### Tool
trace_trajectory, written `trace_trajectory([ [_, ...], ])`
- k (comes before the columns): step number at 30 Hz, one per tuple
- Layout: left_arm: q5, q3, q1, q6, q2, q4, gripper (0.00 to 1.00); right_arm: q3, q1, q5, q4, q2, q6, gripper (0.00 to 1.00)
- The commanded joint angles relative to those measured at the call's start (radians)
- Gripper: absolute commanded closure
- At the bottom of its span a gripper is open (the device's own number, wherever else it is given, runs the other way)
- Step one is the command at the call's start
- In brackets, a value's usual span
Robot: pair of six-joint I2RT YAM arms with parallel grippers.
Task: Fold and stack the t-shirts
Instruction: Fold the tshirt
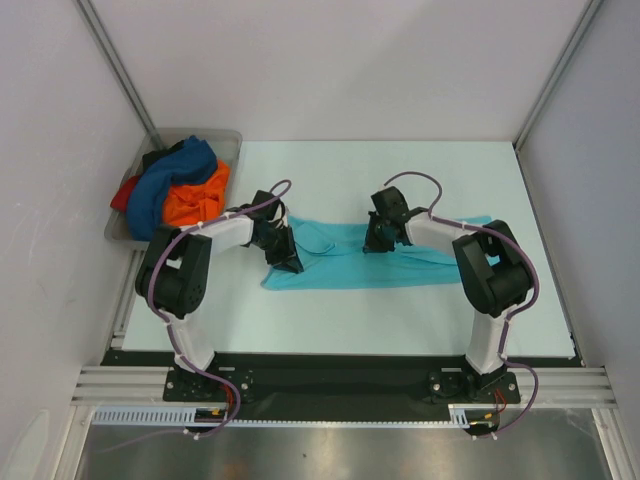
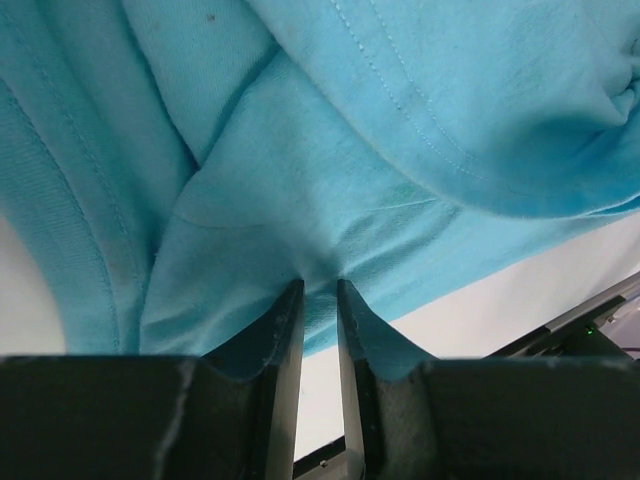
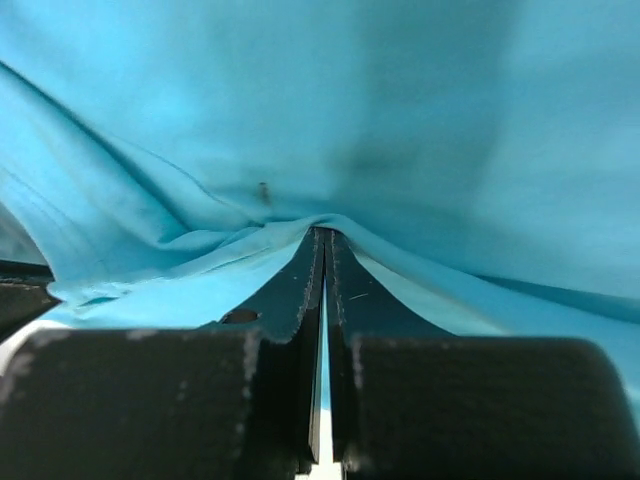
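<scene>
Nearest the arms' bases, the turquoise t-shirt (image 1: 345, 262) lies on the pale worktop (image 1: 400, 170) as a long, narrow, rumpled band stretched across between the two arms, its left end nearer the arms than its right end. The left gripper (image 1: 285, 258) sits on the band's left end. In its wrist view the two dark fingers (image 2: 283, 335) stand close together with a slim gap, and the cloth lies beneath their tips, with creases fanning out from that spot. A stitched hem curves across the cloth beyond the tips, and a ribbed edge runs down the left side. The right gripper (image 1: 377, 238) is on the band a little right of its middle, clenched tight on a ridge of the same shirt, with folds radiating from its tips. Farther back, at the far left corner, a grey tray (image 1: 225, 140) holds a heap: a dark blue t-shirt (image 1: 160, 195) draped over an orange t-shirt (image 1: 195, 203), and a red t-shirt (image 1: 124, 193) showing at the tray's left edge.
</scene>
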Motion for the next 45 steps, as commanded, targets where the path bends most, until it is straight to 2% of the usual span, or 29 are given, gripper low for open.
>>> trace_trajectory([
  [1, -0.016, 0.000, -0.010, 0.054, -0.062, -0.009, 0.76, 0.070, -0.013, 0.030, -0.067, -0.012, -0.076, 1.00],
  [4, -0.042, 0.032, -0.032, 0.073, -0.094, -0.028, 0.75, 0.068, -0.014, 0.048, -0.123, -0.064, -0.101, 0.99],
  [9, -0.050, 0.150, -0.065, 0.097, -0.108, -0.043, 0.71, -0.048, -0.058, 0.050, -0.215, -0.252, -0.072, 0.95],
  [11, -0.010, 0.189, -0.082, 0.102, -0.091, -0.035, 0.69, -0.109, -0.107, 0.019, -0.210, -0.338, -0.052, 0.93],
  [16, 0.010, 0.247, -0.159, 0.085, -0.035, -0.022, 0.71, -0.295, -0.193, -0.053, -0.132, -0.447, -0.001, 0.88],
  [22, 0.046, 0.240, -0.228, 0.074, 0.013, -0.009, 0.72, -0.383, -0.221, -0.049, -0.081, -0.446, 0.019, 0.81],
  [28, 0.024, 0.191, -0.233, 0.097, 0.033, -0.014, 0.72, -0.374, -0.261, -0.012, -0.075, -0.394, -0.027, 0.74],
  [37, -0.032, 0.095, -0.231, 0.108, 0.061, -0.012, 0.73, -0.276, -0.307, 0.033, -0.104, -0.291, -0.098, 0.68],
  [45, -0.069, 0.029, -0.225, 0.111, 0.064, -0.009, 0.74, -0.118, -0.361, 0.060, -0.166, -0.194, -0.155, 0.65],
])
